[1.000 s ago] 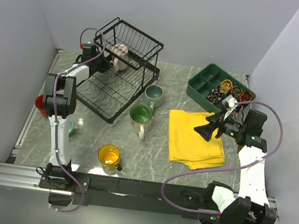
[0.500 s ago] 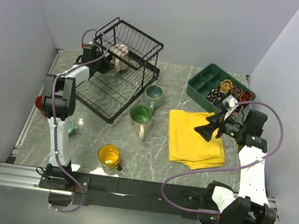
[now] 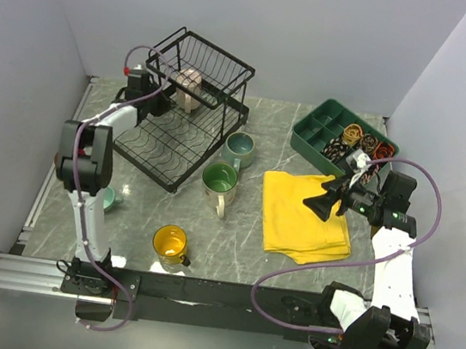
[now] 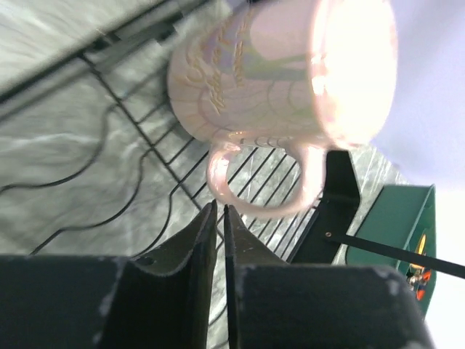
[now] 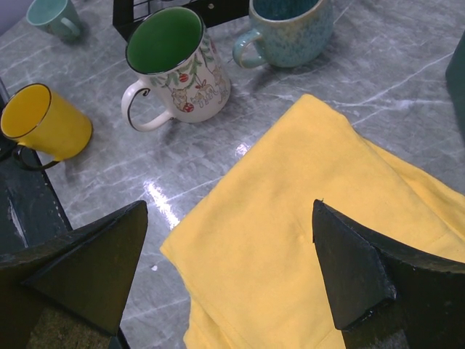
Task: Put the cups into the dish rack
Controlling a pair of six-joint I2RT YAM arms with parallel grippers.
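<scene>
1. Cups are mostly unloaded. One pale mug (image 4: 283, 73) lies on the lower tier of the dish rack (image 3: 220, 51), while the floral mug (image 5: 178, 65), teal mug (image 5: 287, 29) and yellow mug (image 5: 43, 120) stand on the table.
2. Left gripper (image 4: 219, 207): fingers almost together (a thin slit, nothing clamped), tips just under the pale mug's handle. This looks like the letting-go step.
3. Right gripper (image 5: 229, 207): spread wide, empty, over the yellow cloth (image 5: 290, 218).
4. Next, probably: back the left arm out without snagging the handle or the wires, then fetch a table mug.
</scene>
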